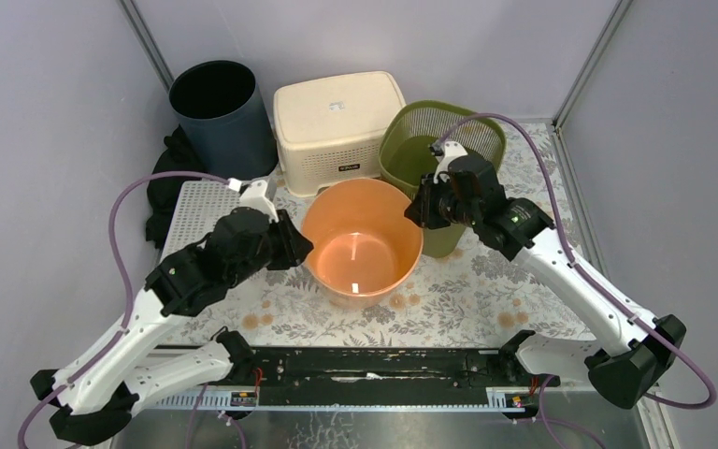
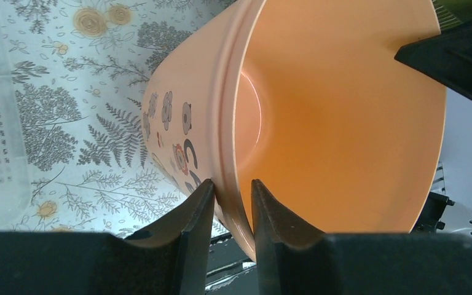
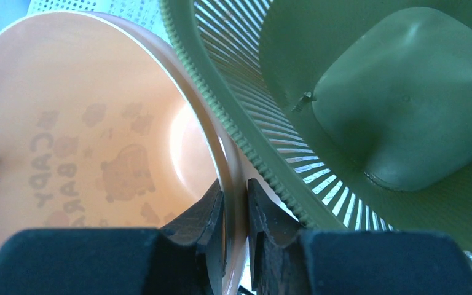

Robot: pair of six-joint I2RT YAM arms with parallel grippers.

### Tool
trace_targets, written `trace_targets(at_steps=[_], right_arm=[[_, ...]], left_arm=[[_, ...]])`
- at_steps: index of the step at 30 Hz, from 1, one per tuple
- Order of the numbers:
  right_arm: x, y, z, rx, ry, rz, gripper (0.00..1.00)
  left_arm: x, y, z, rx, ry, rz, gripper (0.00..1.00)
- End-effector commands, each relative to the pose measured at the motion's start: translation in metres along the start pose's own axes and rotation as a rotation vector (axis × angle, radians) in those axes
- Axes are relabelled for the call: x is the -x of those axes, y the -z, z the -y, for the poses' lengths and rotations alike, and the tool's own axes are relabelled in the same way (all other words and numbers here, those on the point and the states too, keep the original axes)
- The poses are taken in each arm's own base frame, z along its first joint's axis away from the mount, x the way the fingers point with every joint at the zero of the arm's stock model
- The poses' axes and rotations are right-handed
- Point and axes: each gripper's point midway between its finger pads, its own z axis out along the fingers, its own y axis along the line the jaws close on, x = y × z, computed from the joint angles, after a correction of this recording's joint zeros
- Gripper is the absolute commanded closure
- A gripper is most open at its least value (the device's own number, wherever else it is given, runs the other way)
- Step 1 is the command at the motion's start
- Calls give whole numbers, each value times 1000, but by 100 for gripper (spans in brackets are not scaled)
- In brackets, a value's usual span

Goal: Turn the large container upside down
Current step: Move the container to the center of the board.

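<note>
The large container is an orange plastic bucket, held up over the middle of the floral mat. My left gripper is partly open around the bucket's left rim; the left wrist view shows the bucket with one finger outside the wall and one inside, gripper. My right gripper is shut on the bucket's right rim. The right wrist view shows the bucket with the rim pinched between both fingers of the gripper.
A green slatted basket stands against the bucket's right side, close behind my right gripper; it fills the right half of the right wrist view. A cream bin and a dark round bin stand behind. A white perforated tray lies left.
</note>
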Motion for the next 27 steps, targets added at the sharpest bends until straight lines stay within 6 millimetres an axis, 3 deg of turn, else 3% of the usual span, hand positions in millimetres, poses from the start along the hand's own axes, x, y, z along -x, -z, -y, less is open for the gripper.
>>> trace_targets(at_steps=[1,10,22,27], right_arm=[[37,3,11,-2,-23,101,100],[64,-9,44,-38,-58,104,100],[126,-16,76,-103,-65,165,100],[136,-24,95,-133,-78,166,100]], left_arm=[[7,-11,31,-123,-26,17,66],[15,-52,38,-99,-54,2,63],[56,-104,40,-132,-71,65,65],[66,-121,44,-134,-88,78,65]])
